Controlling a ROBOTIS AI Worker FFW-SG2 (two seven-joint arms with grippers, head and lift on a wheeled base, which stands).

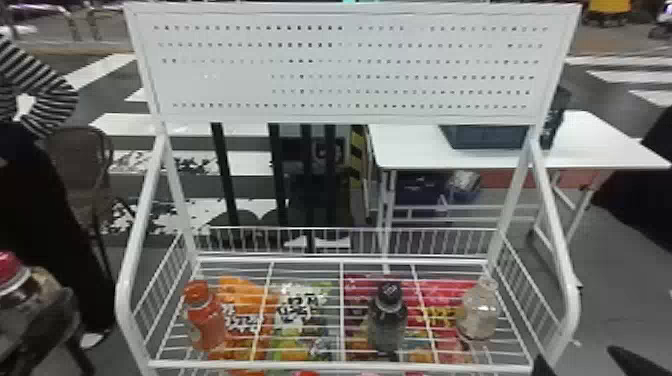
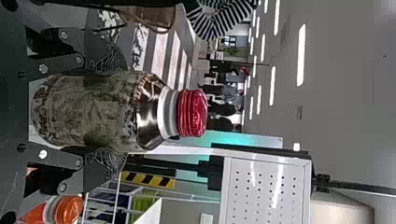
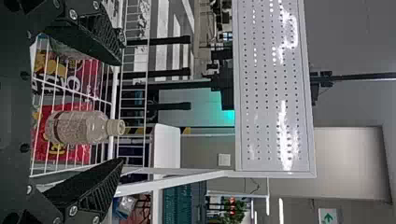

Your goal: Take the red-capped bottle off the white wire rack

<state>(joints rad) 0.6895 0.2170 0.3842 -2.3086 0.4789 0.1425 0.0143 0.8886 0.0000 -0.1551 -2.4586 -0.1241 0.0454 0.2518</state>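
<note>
At the left edge of the head view is my left gripper [image 1: 37, 320], outside the rack's left side, with the red-capped bottle [image 1: 15, 285] held in it. The left wrist view has the red-capped bottle [image 2: 93, 112] clamped between both fingers of my left gripper [image 2: 109, 112]. The white wire rack [image 1: 341, 310] stands to the right of that bottle, apart from it. My right gripper [image 1: 580, 367] is at the head view's bottom right corner; in the right wrist view my right gripper [image 3: 122, 112] has its fingers wide apart, nothing gripped.
On the rack stand an orange-capped bottle [image 1: 204, 317], a dark-capped bottle [image 1: 389, 320] and a pale-capped bottle [image 1: 477, 310]. Snack bags [image 1: 245, 320] lie beneath the wires. A perforated panel [image 1: 345, 65] rises at the rack's back; a white table [image 1: 590, 140] is behind it.
</note>
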